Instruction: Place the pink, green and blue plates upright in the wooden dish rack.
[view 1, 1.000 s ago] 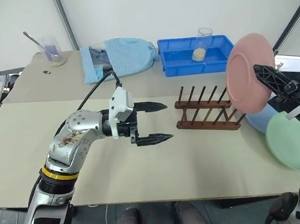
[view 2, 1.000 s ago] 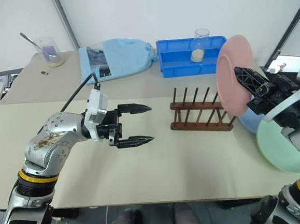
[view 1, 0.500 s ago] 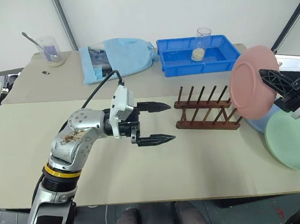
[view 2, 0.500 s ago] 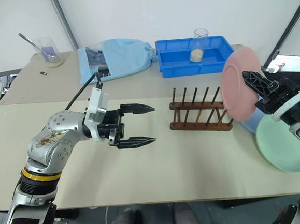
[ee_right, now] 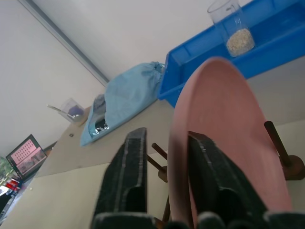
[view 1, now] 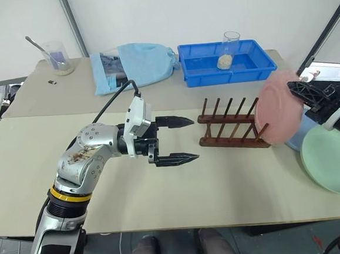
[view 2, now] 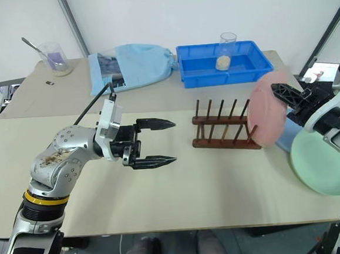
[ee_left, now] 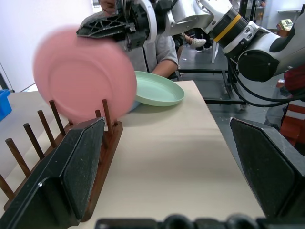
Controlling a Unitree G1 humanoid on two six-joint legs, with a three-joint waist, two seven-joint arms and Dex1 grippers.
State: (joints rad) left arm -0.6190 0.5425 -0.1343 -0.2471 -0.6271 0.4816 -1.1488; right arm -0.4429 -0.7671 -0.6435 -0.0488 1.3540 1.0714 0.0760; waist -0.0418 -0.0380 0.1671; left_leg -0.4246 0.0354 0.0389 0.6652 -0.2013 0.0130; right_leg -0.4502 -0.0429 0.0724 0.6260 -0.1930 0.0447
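In the left eye view, the salmon pink round plate (view 1: 280,108) is seen upright at the 3 o'clock end of the small dark brown wooden dish rack (view 1: 233,125), just touching or about to touch its last pegs; whether it is seated cannot be told. The pale mint green plate (view 1: 333,159) lies flat at 4 o'clock on the beige surface (view 1: 233,181), with the light blue plate (view 1: 294,138) partly hidden beneath it, so two plates are judged still to be racked. The deep blue rectangular tray (view 1: 227,62) at 12 o'clock holds a clear cup (view 1: 228,47) of pale grains. In the left wrist view, the left pincer (ee_left: 171,176) is spread wide and empty. In the right wrist view, the right pincer (ee_right: 166,167) straddles the pink plate's rim; whether it grips or has let go cannot be told.
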